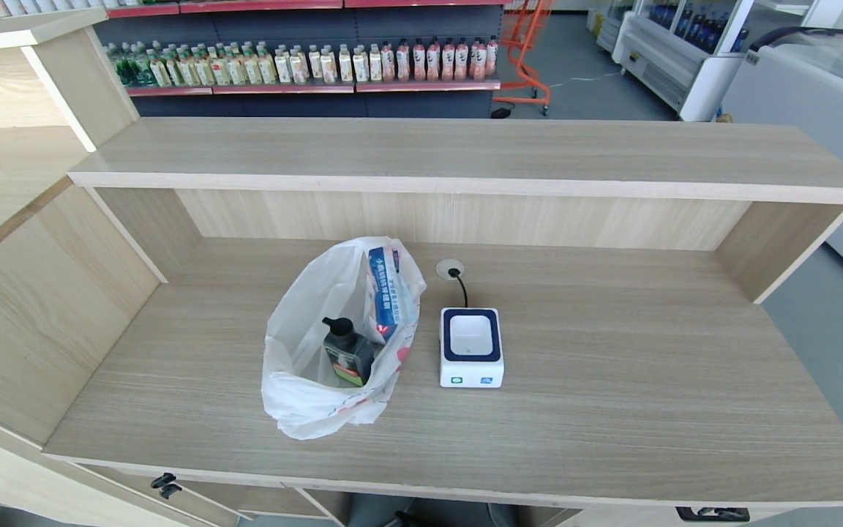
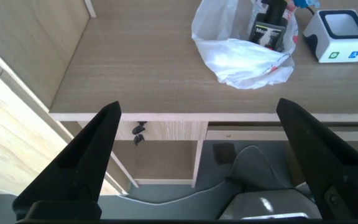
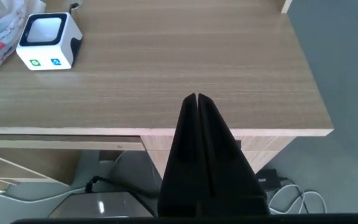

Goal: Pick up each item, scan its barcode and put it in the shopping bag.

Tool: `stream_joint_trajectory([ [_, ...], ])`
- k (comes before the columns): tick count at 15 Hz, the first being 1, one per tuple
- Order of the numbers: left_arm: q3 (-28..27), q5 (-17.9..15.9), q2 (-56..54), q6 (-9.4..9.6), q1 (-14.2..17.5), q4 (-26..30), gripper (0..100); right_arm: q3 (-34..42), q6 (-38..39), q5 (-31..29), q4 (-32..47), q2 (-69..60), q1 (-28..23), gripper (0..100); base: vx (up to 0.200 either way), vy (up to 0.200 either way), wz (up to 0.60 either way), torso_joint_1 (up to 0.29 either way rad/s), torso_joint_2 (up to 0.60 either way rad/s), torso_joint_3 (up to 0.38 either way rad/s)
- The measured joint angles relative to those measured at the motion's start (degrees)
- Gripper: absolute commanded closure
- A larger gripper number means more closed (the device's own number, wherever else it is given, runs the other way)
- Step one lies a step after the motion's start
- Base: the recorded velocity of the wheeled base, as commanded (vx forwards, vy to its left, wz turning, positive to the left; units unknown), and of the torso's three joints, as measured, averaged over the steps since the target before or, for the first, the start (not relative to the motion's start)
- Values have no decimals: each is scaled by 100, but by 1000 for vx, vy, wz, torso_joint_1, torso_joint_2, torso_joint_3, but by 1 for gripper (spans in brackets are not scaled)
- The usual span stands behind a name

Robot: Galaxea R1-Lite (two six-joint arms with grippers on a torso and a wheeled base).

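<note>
A white plastic shopping bag (image 1: 319, 344) lies open on the wooden counter (image 1: 612, 380). Inside it stand a dark bottle with a black cap (image 1: 347, 350) and a blue-and-white pack (image 1: 385, 293). Right of the bag sits the white scanner box with a dark blue rim (image 1: 471, 345), its cable running to a hole in the counter. My left gripper (image 2: 197, 149) hangs open below the counter's front edge, with the bag (image 2: 244, 53), the bottle (image 2: 271, 28) and the scanner (image 2: 339, 36) beyond it. My right gripper (image 3: 196, 102) is shut and empty at the counter's front edge; the scanner (image 3: 47, 42) shows far off.
A raised shelf (image 1: 465, 157) runs along the back of the counter, with side walls at both ends. Drawer handles (image 1: 164, 484) sit under the front edge. Store shelves with bottles (image 1: 304, 62) and freezers (image 1: 795, 66) stand behind.
</note>
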Motion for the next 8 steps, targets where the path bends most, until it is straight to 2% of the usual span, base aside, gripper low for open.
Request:
stream_joint_trajectory([
  [8,0,0,0,-2,-2,2,0,0,-2,0,-2,2,0,100,0,0,0,0,0,0],
])
